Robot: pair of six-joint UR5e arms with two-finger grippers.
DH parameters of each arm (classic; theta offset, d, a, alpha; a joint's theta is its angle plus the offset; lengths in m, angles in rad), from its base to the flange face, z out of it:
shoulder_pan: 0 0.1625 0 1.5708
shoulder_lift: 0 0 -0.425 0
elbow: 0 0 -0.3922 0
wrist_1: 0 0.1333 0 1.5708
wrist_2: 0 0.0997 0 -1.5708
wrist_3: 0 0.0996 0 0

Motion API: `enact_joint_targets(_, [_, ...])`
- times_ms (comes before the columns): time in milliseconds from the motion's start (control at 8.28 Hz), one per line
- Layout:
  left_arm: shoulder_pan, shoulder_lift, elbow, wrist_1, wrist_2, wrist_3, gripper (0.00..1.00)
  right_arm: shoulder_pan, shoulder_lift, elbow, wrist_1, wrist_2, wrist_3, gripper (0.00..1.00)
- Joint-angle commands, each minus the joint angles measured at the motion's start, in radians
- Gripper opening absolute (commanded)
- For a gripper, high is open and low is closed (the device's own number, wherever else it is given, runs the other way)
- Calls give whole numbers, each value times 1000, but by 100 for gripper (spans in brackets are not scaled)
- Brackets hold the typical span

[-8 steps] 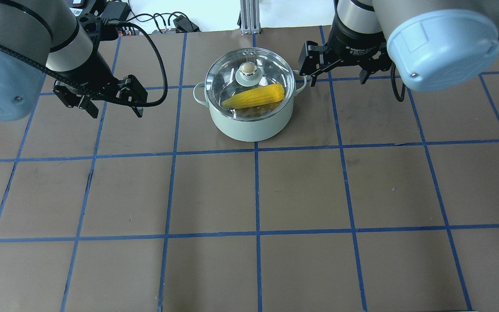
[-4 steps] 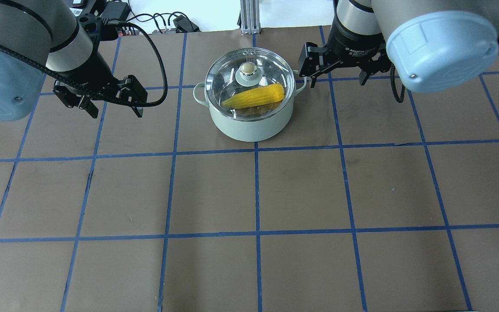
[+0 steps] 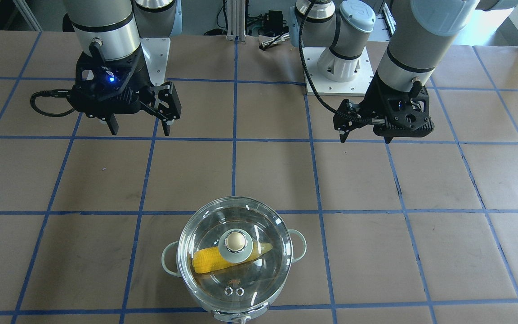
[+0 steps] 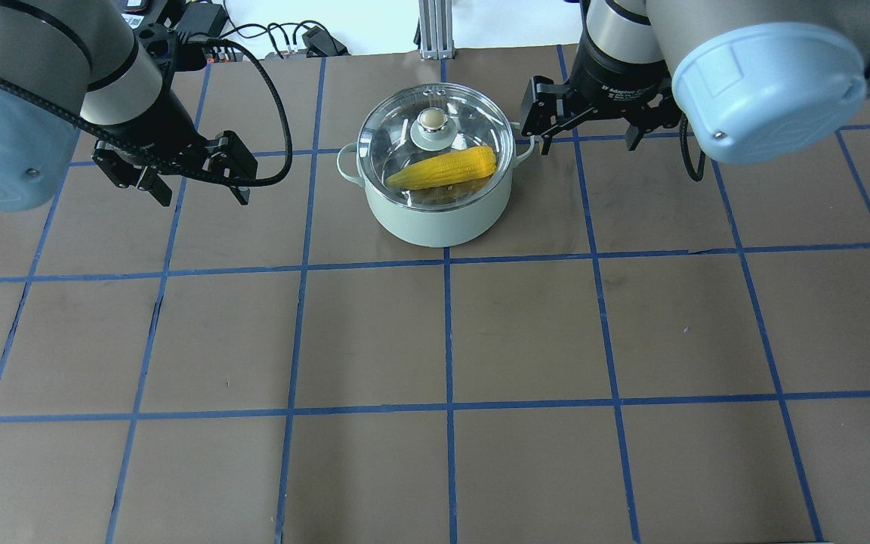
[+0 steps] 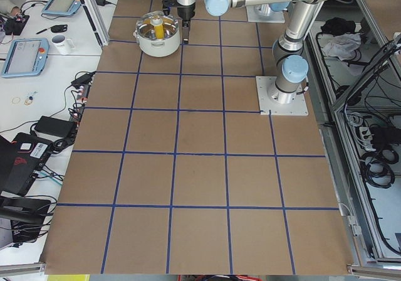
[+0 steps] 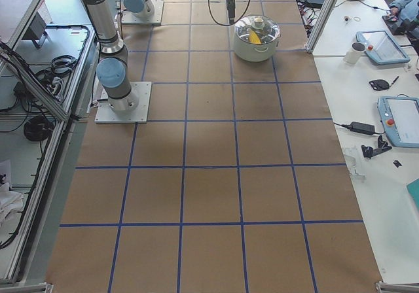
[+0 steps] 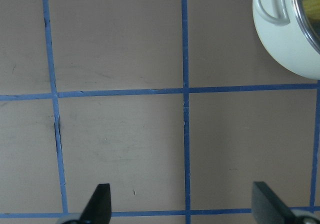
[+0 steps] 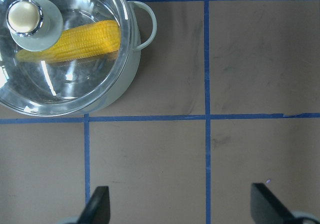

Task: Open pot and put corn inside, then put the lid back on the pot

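Kernelled yellow corn (image 4: pixel 446 168) lies in mint pot (image 4: pixel 439 223) under seated clear lid (image 4: pixel 433 125); left gripper (image 4: pixel 202 193), right gripper (image 4: pixel 586 140) both spread, empty.

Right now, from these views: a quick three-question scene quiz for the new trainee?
1. True or false: the lid sits on the pot.
2. Where is the corn? A) beside the pot B) inside the pot, under the glass C) held in a gripper
3. Fill in: the left gripper and the right gripper are both ____ and hold nothing.

Key: 1 true; 2 B; 3 open.
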Motion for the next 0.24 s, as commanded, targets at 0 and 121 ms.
enact_joint_targets(0, [0, 0, 0, 0, 0, 0, 100, 2, 0, 0, -5, 0, 0, 100])
enact_joint_targets(121, [1, 0, 0, 0, 0, 0, 100, 0, 1, 0, -11, -3, -2, 100])
